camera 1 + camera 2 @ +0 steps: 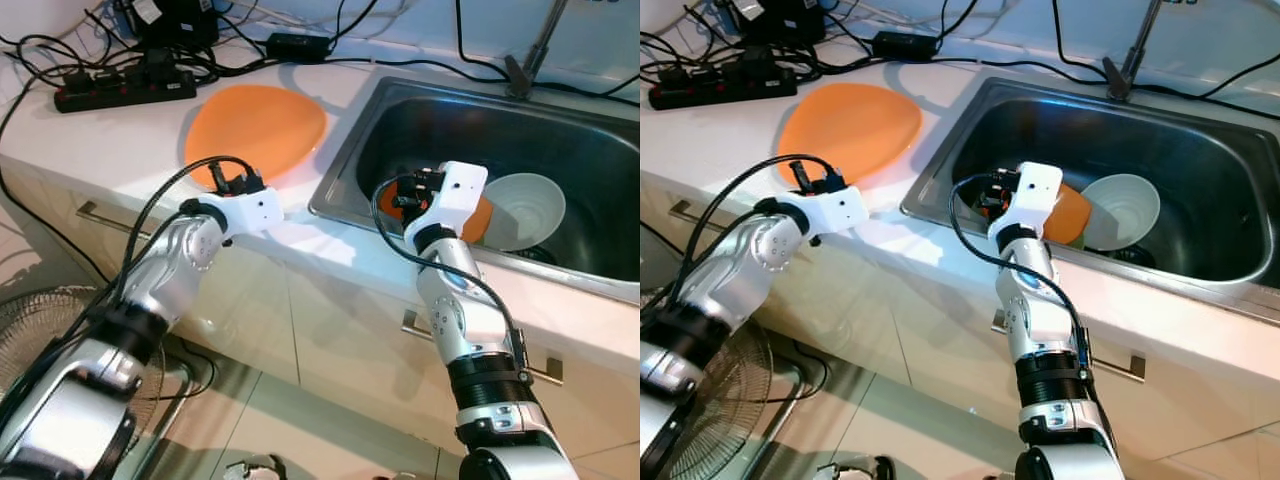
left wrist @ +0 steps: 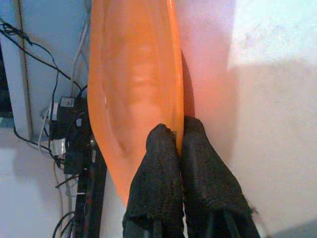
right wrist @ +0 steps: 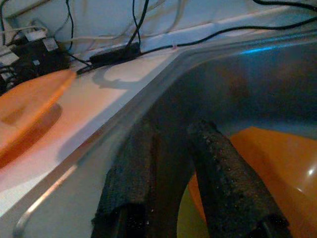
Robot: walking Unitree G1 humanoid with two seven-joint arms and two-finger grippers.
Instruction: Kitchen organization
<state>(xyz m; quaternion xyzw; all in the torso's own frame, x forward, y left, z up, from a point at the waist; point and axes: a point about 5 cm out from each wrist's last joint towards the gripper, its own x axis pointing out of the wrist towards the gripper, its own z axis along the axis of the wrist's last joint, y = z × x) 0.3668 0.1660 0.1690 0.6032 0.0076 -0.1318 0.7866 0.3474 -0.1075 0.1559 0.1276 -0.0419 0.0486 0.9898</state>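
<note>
A large orange plate (image 1: pixel 255 130) lies on the white counter left of the sink (image 1: pixel 340 170), tilted up at its near edge. My left gripper (image 2: pixel 176 131) is shut on that near rim, one finger above and one below. In the steel sink lie an orange bowl (image 1: pixel 482 220) and, right of it, a white bowl (image 1: pixel 525 205). My right gripper (image 3: pixel 171 126) hangs above the sink near its left edge, just beside the orange bowl (image 3: pixel 267 158). Its fingers (image 3: pixel 218 168) stand slightly apart with nothing between them.
A black power strip (image 1: pixel 125 90), a power adapter (image 1: pixel 300 45) and several cables crowd the back of the counter. The faucet (image 1: pixel 530 50) rises behind the sink. Drawer handles (image 1: pixel 100 215) run along the cabinet front, and a fan (image 1: pixel 40 330) stands on the floor at left.
</note>
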